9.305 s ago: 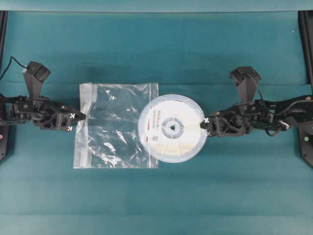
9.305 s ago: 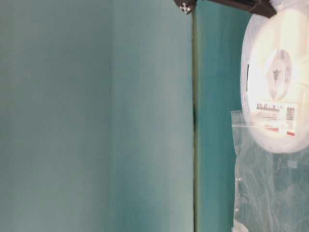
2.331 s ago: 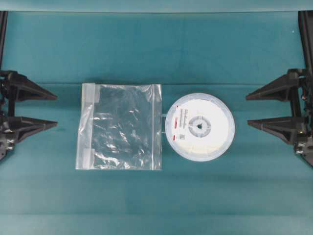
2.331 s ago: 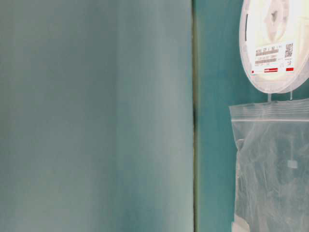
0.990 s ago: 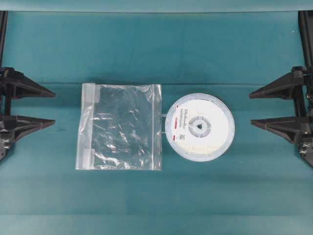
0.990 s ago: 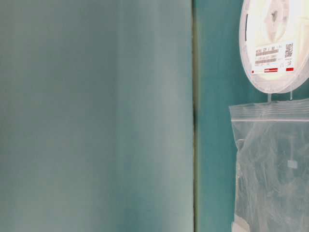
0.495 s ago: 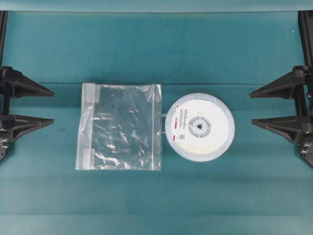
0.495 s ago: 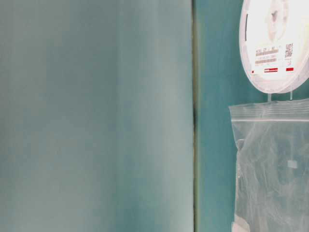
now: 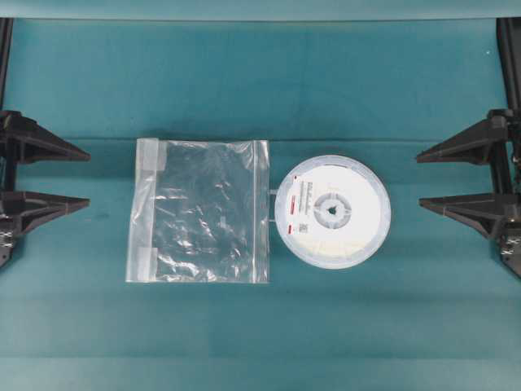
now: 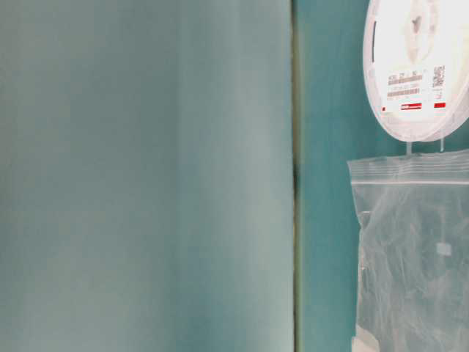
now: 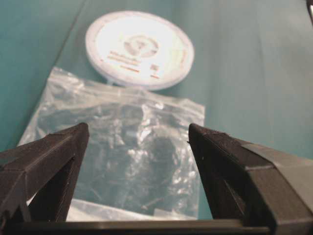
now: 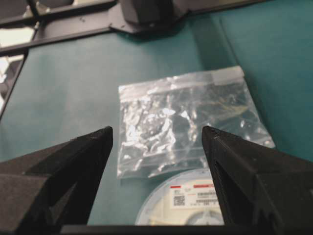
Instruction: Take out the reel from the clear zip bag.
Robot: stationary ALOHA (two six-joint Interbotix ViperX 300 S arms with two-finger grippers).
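the reel [image 9: 333, 212] lies flat on the teal desk [image 9: 260, 90], wholly outside the clear zip bag [image 9: 199, 212] and just beside its zip edge. from the table-level view a narrow gap seems to separate the two, though that view is cropped and i cannot be sure nothing touches. the bag is crinkled, flat and empty.

the left hand [image 9: 45, 175] sits at the left edge of the desk with its fingers spread wide, holding nothing. the right hand [image 9: 460, 175] sits at the right edge, fingers likewise spread and empty. both are well apart from the bag and the reel.

judged from how things lie, the task looks done: the reel is out and both hands are clear.

little can go wrong from here, but a few risks remain. the bag is light and springy, so any sweep of an arm across the middle could drag it over the reel and blur the result. a hand reaching in again for the reel would meet a thin flat disc on a smooth surface; fingers closing at the rim could skid it back toward the bag's mouth. staying parked is probably the safe choice.
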